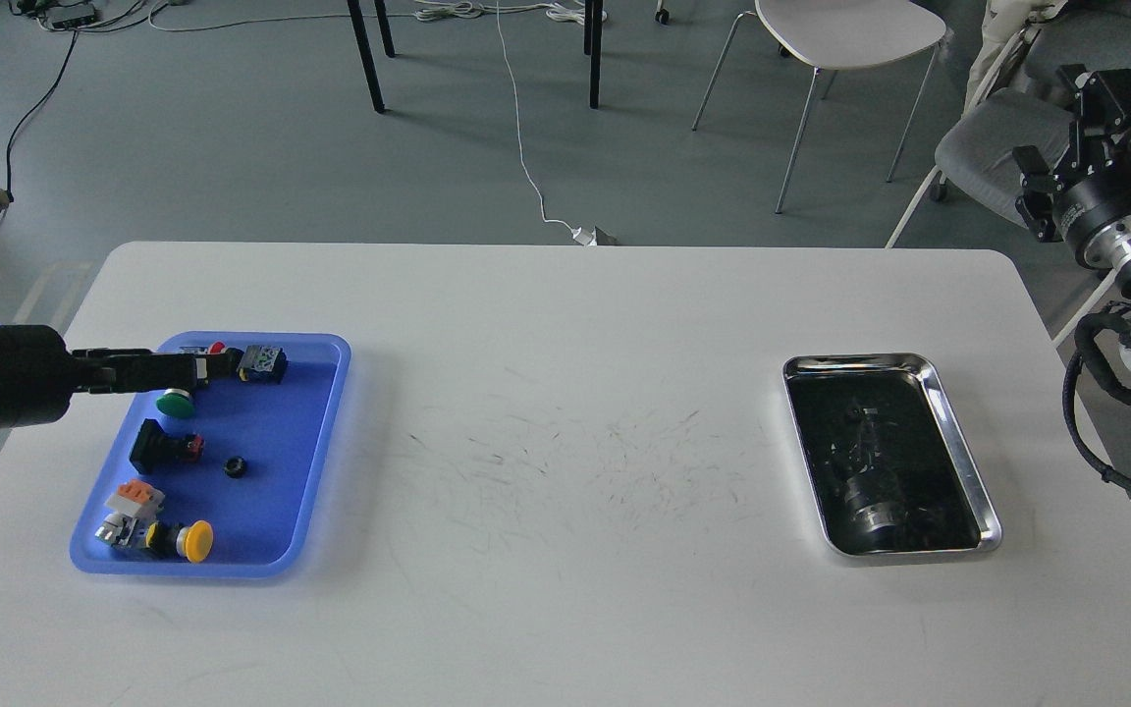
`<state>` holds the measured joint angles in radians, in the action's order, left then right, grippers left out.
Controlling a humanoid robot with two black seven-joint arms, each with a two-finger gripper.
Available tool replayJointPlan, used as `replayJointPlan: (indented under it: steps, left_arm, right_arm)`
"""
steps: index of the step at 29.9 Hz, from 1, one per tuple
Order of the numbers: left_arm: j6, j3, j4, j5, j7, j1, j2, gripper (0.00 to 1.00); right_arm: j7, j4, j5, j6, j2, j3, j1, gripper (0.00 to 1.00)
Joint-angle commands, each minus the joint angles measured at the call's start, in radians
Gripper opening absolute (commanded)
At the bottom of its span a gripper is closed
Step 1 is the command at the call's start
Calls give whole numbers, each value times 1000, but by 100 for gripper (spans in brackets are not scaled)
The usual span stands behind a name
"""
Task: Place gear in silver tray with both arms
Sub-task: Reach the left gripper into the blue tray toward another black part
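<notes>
While I watched from the head cam, the white table (565, 412) carried two trays well apart: a blue tray (325, 462) on the L side and the silver tray (958, 432) on the R side, its dark bottom showing only reflections. The blue tray held several parts: a green push-button (175, 403), a red-capped part (217, 348), a dark switch block w/ blue face (263, 362), a black block w/ red detail (163, 447), an orange-and-grey connector (134, 499), a yellow push-button (196, 541) and the gear (236, 467), a small black ring lying near the tray's middle. My left gripper (217, 364) reached in over the tray's far end, among the green button, the red-capped part and the switch block; its fingers were dark and merged, so I could not tell whether they were apart or closed. The gear lay nearer me than that gripper, apart from it. My right gripper (1101, 93) was raised off the table's R edge, beyond the silver tray, fingers apart, holding nothing. A chair (845, 39) and floor cables (526, 147) stood behind.
</notes>
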<state>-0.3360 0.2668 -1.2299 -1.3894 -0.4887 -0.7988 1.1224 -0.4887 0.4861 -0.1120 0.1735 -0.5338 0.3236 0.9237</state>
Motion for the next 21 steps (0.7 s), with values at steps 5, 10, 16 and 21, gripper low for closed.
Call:
replayJointPlan:
  steps: [5,10,16,21]
  left_arm:
    - [-53,-23,-19,38,0,19,19,96]
    - [-55,-23,-71,18,0,19,23,99]
    - [-46,-21,-105,-179,0,12,16,98]
    - [0,-23,-114,-373,0,21,-1,98]
  right_arm:
    - [0,-1,0,0,5,0,-5,94]
    - [0,-1,0,0,9,2,-5,94]
    - [0,-1,0,0,8,2,-3,94]
    - [0,-1,0,-2,6,2,-5,94]
